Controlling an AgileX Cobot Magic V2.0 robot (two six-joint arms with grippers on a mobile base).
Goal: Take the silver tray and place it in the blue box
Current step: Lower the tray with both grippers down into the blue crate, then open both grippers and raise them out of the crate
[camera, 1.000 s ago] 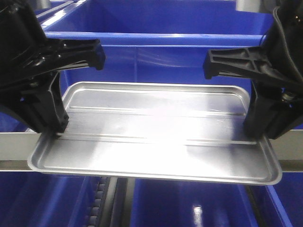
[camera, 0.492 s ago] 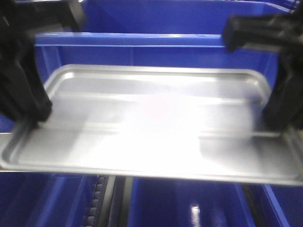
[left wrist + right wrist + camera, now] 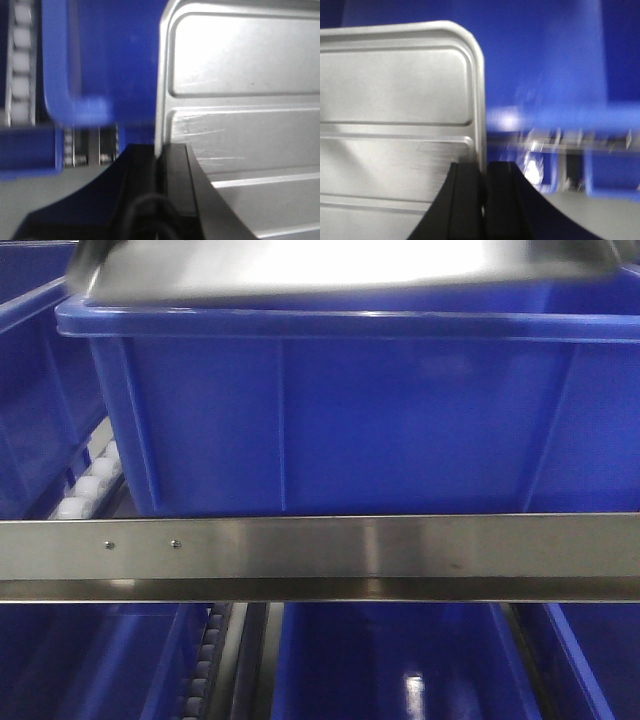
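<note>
The silver tray (image 3: pixel 330 265) is lifted to the top edge of the front view, above the rim of the blue box (image 3: pixel 330 410). Neither gripper shows in that view. In the left wrist view my left gripper (image 3: pixel 160 150) is shut on the tray's left rim (image 3: pixel 162 90), one black finger on each side. In the right wrist view my right gripper (image 3: pixel 482 167) is shut on the tray's right rim (image 3: pixel 479 100). The tray's recessed panel and ridges show in both wrist views (image 3: pixel 250 115) (image 3: pixel 395 115). The blue box lies blurred beneath (image 3: pixel 120 60) (image 3: pixel 545 60).
A steel rail (image 3: pixel 320 555) runs across the front, below the blue box. White rollers (image 3: pixel 85 490) lie at its left. More blue crates sit below the rail (image 3: pixel 390 660) and at the far left (image 3: pixel 30 390).
The tray has risen from the steel rail to the top of the front view, over the blue box. Both grippers went up with it and left that view.
</note>
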